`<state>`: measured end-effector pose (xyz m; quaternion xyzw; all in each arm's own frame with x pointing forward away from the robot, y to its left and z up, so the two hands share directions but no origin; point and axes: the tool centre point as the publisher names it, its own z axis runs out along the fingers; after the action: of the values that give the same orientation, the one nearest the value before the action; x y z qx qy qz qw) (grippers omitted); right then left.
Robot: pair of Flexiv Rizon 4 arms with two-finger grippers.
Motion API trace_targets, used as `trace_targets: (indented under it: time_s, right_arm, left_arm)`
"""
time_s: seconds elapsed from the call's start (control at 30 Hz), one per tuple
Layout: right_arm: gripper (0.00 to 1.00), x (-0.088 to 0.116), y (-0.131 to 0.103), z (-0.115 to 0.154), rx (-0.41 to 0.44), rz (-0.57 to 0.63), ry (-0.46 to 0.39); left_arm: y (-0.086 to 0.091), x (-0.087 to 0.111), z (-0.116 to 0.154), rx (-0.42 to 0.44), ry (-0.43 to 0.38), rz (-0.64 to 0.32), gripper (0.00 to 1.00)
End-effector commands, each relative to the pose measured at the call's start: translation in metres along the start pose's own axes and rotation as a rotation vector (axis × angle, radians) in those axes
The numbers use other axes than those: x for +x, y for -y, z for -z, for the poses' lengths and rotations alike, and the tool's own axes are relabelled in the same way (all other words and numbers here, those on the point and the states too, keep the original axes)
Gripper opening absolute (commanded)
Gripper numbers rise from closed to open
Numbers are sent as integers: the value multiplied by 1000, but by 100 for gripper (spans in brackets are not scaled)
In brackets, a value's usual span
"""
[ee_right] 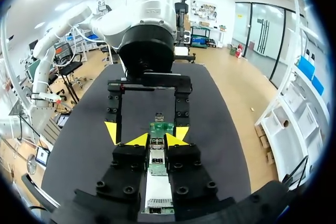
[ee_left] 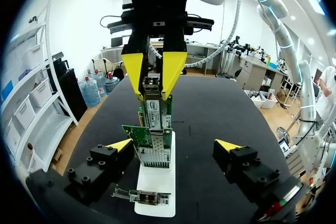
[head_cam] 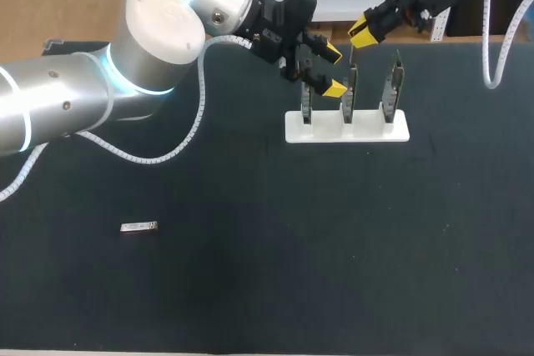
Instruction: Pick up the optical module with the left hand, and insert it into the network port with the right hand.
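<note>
The head camera is looking steeply down from above and behind, taking in most of the dark tabletop [head_cam: 250, 289] from afar, the white stand [head_cam: 346, 129] sitting at 1 o'clock. The left wrist camera is peering along the left claw [ee_left: 174, 145], close up, at the stand at 12 o'clock. The right wrist camera is facing back from the opposite side over the right claw [ee_right: 156, 141]. All three are sharing the stand.
</note>
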<state>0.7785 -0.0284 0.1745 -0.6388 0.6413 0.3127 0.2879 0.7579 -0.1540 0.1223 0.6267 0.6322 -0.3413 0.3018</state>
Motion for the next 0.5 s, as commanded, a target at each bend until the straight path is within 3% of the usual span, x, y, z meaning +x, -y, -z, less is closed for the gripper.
trace_targets:
  time_s: [0.03, 0.5]
  right_arm:
    - [0, 0, -6, -1, 18, 6, -9]
    - [0, 3, -3, -4, 16, 2, -21]
  left_arm:
    - [-1, -1, 0, 3, -4, 1, 100]
    - [-1, -1, 0, 3, -4, 1, 100]
